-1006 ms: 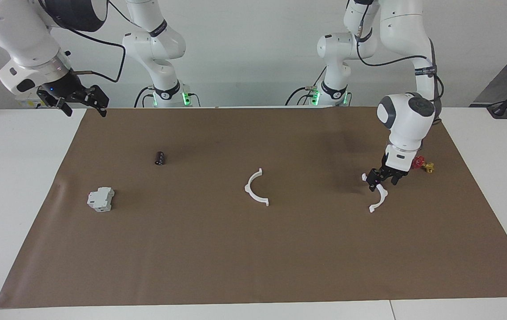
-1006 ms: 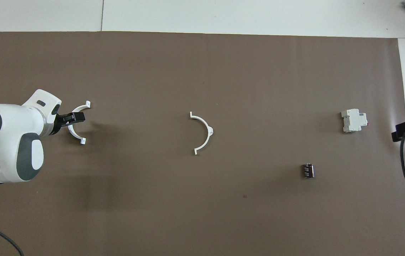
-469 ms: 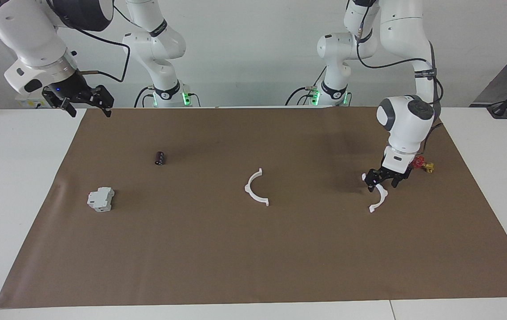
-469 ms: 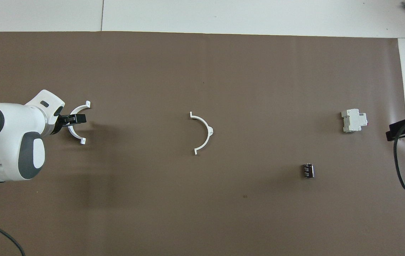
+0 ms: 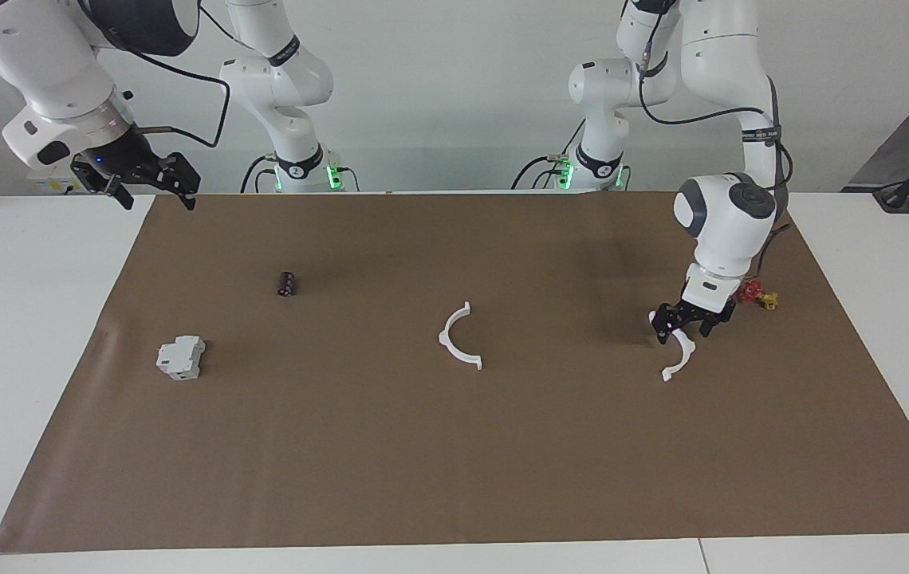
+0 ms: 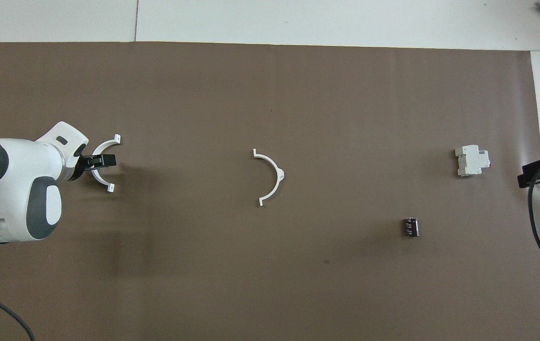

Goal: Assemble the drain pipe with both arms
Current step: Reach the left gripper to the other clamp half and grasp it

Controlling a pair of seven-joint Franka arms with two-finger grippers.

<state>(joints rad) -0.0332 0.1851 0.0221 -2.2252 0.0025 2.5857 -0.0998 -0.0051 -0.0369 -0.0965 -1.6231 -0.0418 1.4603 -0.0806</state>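
Brown paper (image 5: 454, 446) is covering most of the white tabletop (image 5: 24, 335), and both halves of the drain pipe are lying flat on it, well apart from each other. One white half-ring (image 5: 458, 338) is sitting near the middle of the paper with nothing touching it. The other white half-ring (image 5: 678, 355) is lying toward the left arm's end of the tabletop, just beside a small red-and-yellow valve (image 5: 756, 295), which is sitting slightly nearer to the robots.

Reaching down from above, the left gripper (image 5: 687, 322) is hanging right over that second arc, its black fingers spread apart and straddling the upper part of the curve. It is not gripping the arc; whether a fingertip is brushing the plastic is too fine to tell. In the overhead view the same gripper (image 6: 99, 161) is pointing across the middle of the arc's curve.

Over at the right arm's end, the right gripper (image 5: 153, 185) is hanging in the air above the edge of the paper, jaws wide and holding nothing; that arm is waiting.

Also lying on the paper are a grey boxy block (image 5: 180, 357) and a small dark cylinder (image 5: 286, 284), both toward the right arm's end, the cylinder nearer to the robots.
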